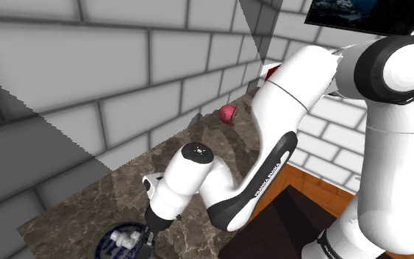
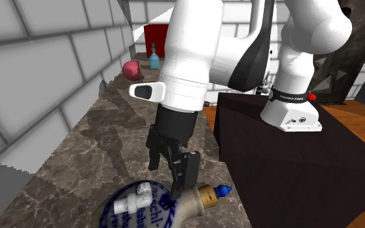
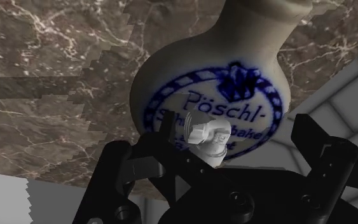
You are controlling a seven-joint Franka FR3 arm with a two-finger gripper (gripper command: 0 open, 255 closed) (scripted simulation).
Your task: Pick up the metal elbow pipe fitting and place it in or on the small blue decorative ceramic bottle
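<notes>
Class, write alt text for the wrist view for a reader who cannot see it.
A small white elbow pipe fitting lies on the belly of a cream bottle with blue lettering, on a brown marbled counter. The open black gripper flanks the fitting without clasping it.

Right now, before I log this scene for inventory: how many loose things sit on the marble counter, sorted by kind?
Bottles: 2, the cream bottle with blue print lying on its side, and a small blue bottle at the far end
White elbow pipe fitting: 1, resting on the cream bottle
Pink round thing: 1
Red box: 1
Total: 5
</notes>
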